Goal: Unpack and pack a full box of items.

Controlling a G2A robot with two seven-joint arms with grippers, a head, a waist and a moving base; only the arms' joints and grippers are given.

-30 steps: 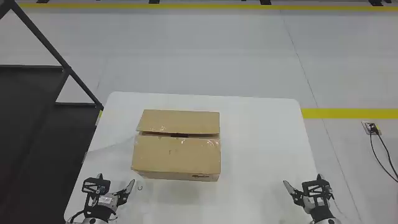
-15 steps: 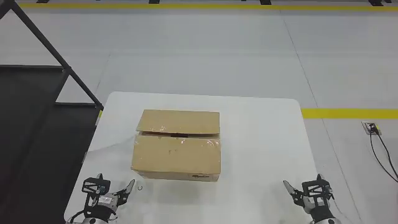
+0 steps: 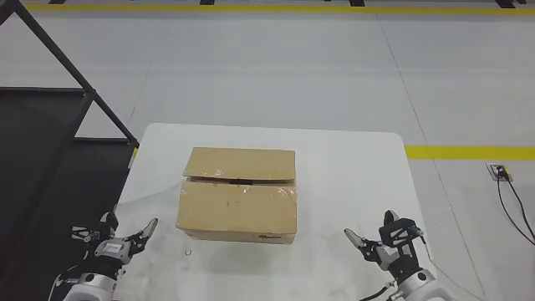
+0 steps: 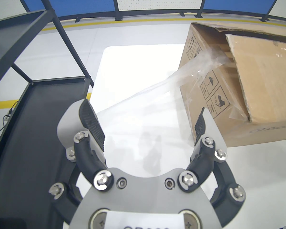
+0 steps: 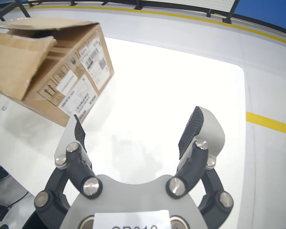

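Looking from above, where was the cardboard box (image 3: 238, 196) found?

It was seen in the middle of the table (image 3: 351, 184), flaps lying closed; the left gripper (image 3: 117, 231) and right gripper (image 3: 370, 232) were held near the front edge, apart from it, both spread wide and empty

And from the left wrist?

A loose clear film (image 4: 157, 89) was seen trailing off the box's end; it was judged slippery and better avoided

From the right wrist?

A slightly raised flap (image 5: 19, 67) was shown. The box was judged stiff and probably heavy if full, so that flap's edge was suggested for pinching
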